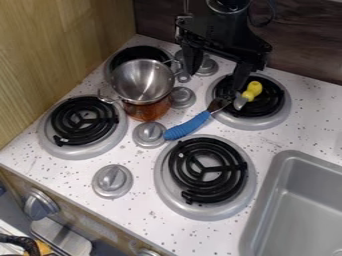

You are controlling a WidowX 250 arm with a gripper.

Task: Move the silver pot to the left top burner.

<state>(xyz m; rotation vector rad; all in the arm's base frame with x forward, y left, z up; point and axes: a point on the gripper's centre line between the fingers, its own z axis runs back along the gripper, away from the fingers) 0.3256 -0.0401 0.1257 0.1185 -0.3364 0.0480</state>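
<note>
silver metal pot [142, 77] with copper-coloured lower body [148, 110] looks upright on the white speckled counter [140, 160], just below the black coil burner at top left [139, 50] as the view has it, and partly overlapping it from this angle. black two-finger gripper [214, 80] hangs right of the pot and close to it, fingers spread, nothing held. key relation: pot lies to the view's left of the gripper, its loop handles roughly on a lower-left to upper-right line, upper-right one nearest. i'd shift left, grip that side, lift, short hop up-view; grey knobs [182, 97] close by could snag the base
</note>
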